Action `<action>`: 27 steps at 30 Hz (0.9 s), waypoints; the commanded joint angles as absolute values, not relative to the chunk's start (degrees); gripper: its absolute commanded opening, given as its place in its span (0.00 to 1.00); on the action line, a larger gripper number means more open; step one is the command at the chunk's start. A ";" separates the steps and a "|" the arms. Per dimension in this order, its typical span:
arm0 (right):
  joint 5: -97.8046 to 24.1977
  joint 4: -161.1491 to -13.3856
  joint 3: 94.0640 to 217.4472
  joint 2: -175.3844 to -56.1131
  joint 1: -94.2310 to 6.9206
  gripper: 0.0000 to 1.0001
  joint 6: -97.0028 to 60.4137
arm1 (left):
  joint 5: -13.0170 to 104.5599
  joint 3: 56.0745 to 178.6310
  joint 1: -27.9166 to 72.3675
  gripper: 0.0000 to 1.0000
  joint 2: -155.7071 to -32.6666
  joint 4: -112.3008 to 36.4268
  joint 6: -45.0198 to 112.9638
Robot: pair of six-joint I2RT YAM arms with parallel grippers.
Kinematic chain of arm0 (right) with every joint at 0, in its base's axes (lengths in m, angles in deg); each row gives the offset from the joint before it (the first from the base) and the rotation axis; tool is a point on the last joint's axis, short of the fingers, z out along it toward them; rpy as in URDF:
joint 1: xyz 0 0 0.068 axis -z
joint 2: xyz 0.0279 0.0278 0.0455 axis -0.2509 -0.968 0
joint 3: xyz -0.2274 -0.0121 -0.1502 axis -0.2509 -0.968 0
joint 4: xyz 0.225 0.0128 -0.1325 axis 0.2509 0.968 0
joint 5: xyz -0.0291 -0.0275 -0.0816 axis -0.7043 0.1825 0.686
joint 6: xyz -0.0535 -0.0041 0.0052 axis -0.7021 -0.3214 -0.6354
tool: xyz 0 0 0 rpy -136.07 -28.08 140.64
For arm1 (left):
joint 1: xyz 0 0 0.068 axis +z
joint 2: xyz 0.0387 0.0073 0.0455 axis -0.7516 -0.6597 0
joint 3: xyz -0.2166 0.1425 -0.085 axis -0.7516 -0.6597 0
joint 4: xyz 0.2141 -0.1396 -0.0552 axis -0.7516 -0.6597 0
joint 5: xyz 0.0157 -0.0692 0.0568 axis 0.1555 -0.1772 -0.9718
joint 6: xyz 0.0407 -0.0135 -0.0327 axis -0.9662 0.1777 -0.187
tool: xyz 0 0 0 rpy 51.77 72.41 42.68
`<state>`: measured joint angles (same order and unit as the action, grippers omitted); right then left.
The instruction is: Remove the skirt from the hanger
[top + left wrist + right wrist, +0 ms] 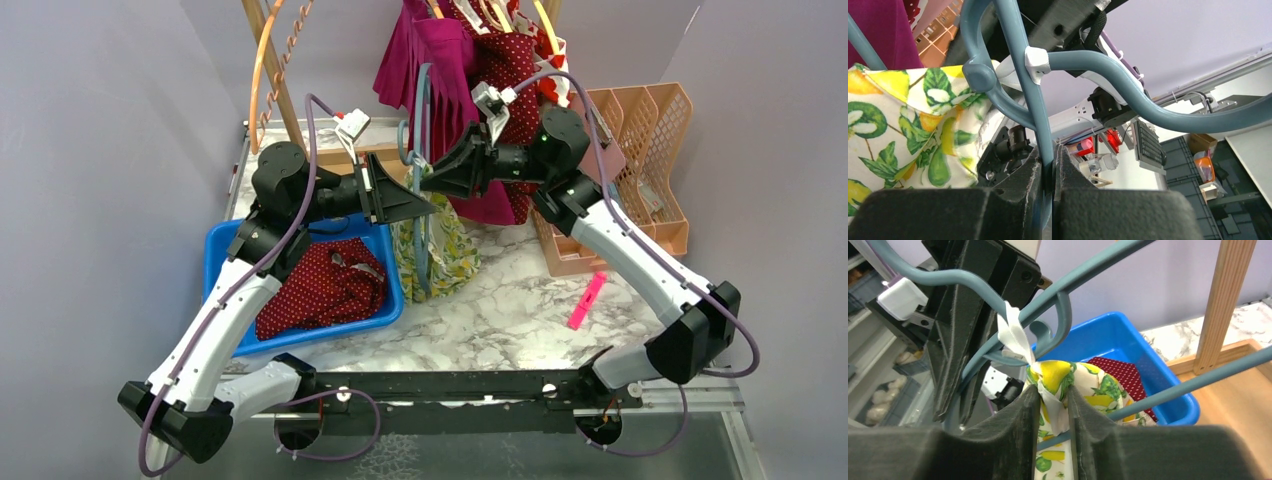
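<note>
- Hung on the teal hanger [421,105], the lemon-print skirt [447,250] is held up over the marble table [500,310], just right of the blue bin [222,248]
- On the left gripper [1048,172], the jaws are clamped on a thin bar of the hanger
- On the right gripper [1054,400], the jaws are pinched on the skirt's waistband, just below a white ribbon loop [1015,337]
- The ribbon loop is caught over a hook of the hanger; the skirt is not yet freed
- The two gripper tips are seen close together
- A red dotted garment [320,285] is heaped in the bin
</note>
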<state>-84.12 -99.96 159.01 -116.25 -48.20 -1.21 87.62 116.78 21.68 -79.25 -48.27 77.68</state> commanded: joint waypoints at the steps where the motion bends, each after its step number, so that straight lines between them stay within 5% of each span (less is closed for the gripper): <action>1: -83.05 -102.55 162.64 -118.71 -48.76 0.18 -1.79 | 89.04 116.91 21.97 0.00 -78.95 -44.23 77.92; 3: -79.75 -98.63 163.60 -118.25 -48.80 0.02 -2.74 | 87.09 118.20 21.95 0.00 -79.39 -47.95 76.18; 16: -77.81 -61.14 182.43 -121.78 -48.76 0.01 -8.15 | 57.86 120.53 21.92 0.00 -79.37 -70.65 61.46; 27: -94.26 -60.99 189.69 -126.76 -48.98 0.01 -7.97 | 45.45 122.39 17.69 0.00 -83.05 -76.04 60.01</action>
